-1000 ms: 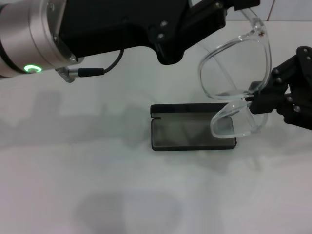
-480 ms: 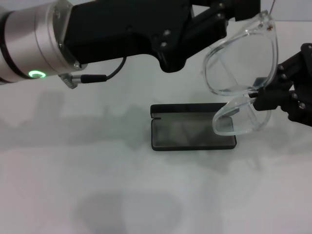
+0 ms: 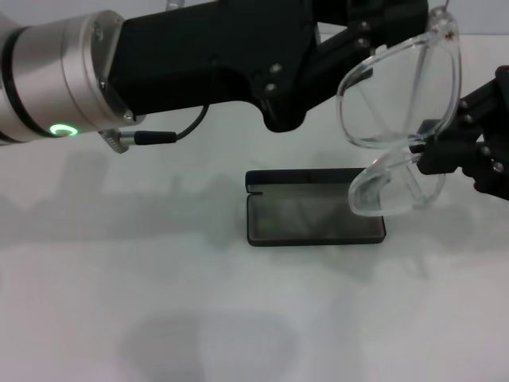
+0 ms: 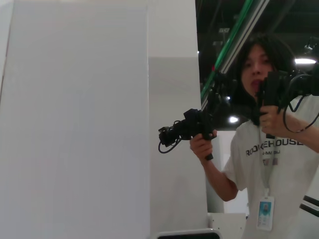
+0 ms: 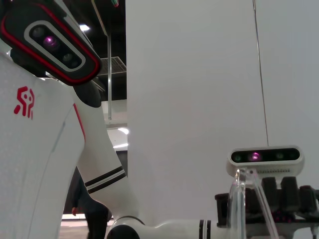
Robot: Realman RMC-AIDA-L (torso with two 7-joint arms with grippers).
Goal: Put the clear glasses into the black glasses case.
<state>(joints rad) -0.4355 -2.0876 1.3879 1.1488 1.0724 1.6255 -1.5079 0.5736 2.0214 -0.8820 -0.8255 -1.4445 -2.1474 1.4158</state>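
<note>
The clear glasses (image 3: 398, 103) hang in the air above the right end of the black glasses case (image 3: 262, 237), one lens above the other. The case lies open and flat on the table with its grey lining up. My left gripper (image 3: 398, 16) reaches in across the top of the head view and is shut on the upper part of the glasses by the temple. From the right, my right gripper (image 3: 425, 153) pinches the frame between the two lenses. A clear arm of the glasses (image 5: 238, 199) shows in the right wrist view.
The white table (image 3: 159, 302) stretches around the case on all sides. My left forearm (image 3: 199, 64) spans the back of the scene above the table. The left wrist view shows a person (image 4: 269, 149) holding controllers, away from the table.
My right gripper and the glasses have drifted up and to the right, so the lower lens now hangs higher over the case's right end. The case has not moved.
</note>
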